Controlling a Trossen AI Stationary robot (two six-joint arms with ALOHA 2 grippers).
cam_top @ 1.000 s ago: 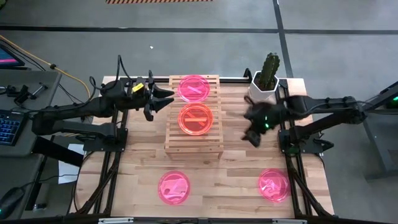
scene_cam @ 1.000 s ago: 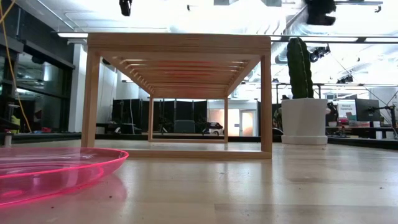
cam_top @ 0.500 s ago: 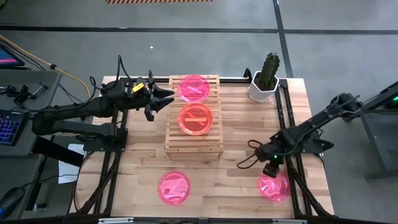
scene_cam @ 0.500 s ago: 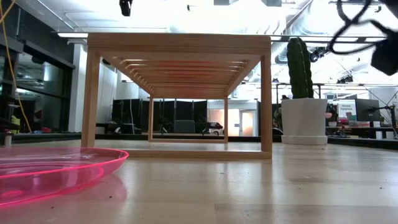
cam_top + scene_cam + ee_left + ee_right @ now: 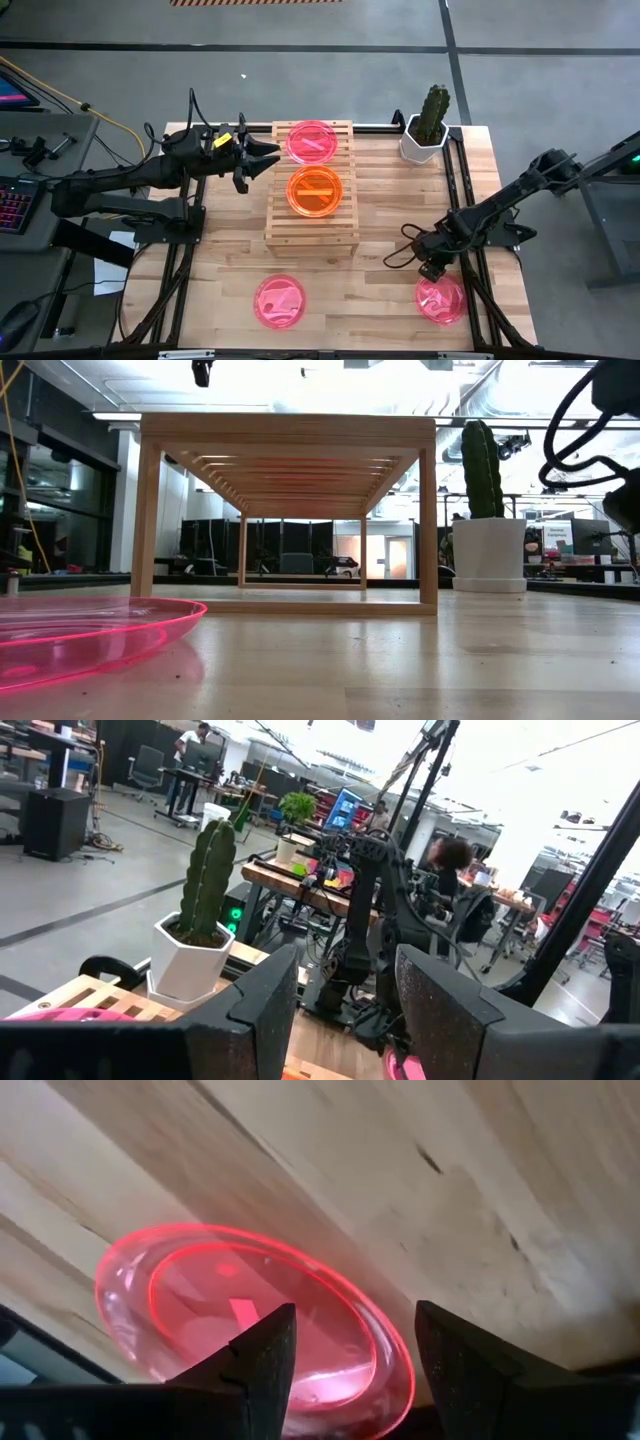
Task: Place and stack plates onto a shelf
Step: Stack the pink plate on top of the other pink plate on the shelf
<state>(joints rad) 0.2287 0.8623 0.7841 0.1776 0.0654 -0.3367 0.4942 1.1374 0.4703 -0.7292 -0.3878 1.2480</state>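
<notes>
The right tool [image 5: 432, 266] was held open just above a round neon pink translucent plastic plate [image 5: 250, 1335] on the counter. The rim should be straddled squarely before closing. The left tool [image 5: 262, 160] was parked open beside the slatted light-wood shelf [image 5: 312, 228].

High view — looking straight down on the table [image 5: 220, 265]. Low view — sitting at tabletop level, facing the shelf [image 5: 288, 510] and cactus [image 5: 480, 468], both also showing from above.

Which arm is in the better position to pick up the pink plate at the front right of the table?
The right. Its open gripper hangs just beside that pink plate, which shows at the lower left of its wrist view. The left gripper waits far off beside the shelf.
</notes>
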